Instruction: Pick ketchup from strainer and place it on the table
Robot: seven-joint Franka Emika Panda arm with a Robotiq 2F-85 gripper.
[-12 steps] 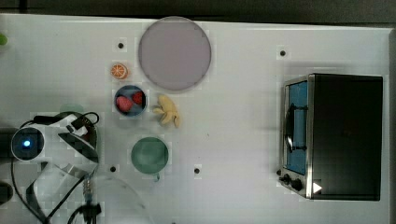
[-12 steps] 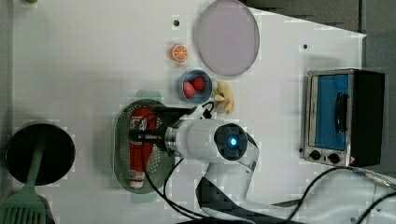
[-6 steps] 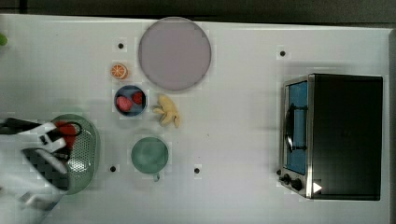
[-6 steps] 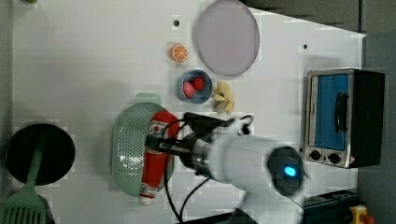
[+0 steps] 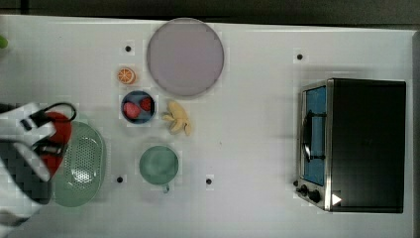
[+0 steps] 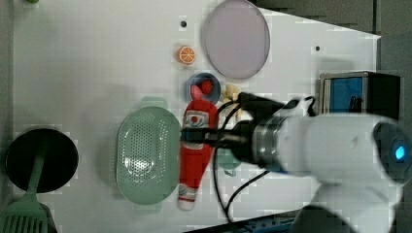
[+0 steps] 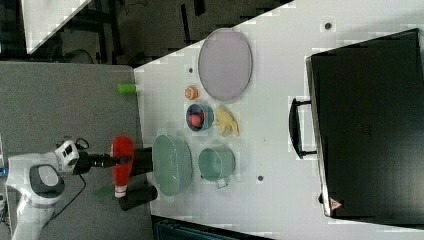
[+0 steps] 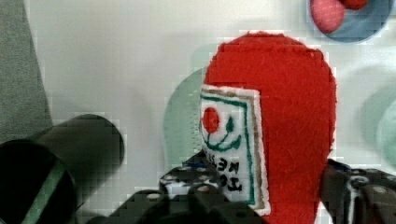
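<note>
The ketchup (image 6: 197,165), a red felt bottle with a white label and cap, hangs in the air with my gripper (image 6: 198,138) shut on its middle. In the left view it lies lengthwise, overlapping the right rim of the strainer (image 6: 145,155), which is a pale green perforated basin with nothing in it. The right view has the ketchup (image 7: 121,146) and gripper (image 7: 120,160) to the left of the strainer (image 7: 172,165). From the wrist, the ketchup (image 8: 280,116) stands between the dark fingers (image 8: 187,189). In the top view my arm covers the strainer's (image 5: 81,163) left part, and the ketchup (image 5: 60,130) shows red there.
On the white table (image 5: 247,148) stand a lilac plate (image 5: 185,57), an orange slice (image 5: 126,76), a blue bowl (image 5: 138,106) of red fruit, a yellow piece (image 5: 178,118), a green cup (image 5: 158,165) and a toaster oven (image 5: 354,144). A black pan (image 6: 41,160) sits at the left view's left.
The ketchup lay inside the strainer with my gripper on it; it has since been lifted out and carried toward the left view's right. The strainer is left empty.
</note>
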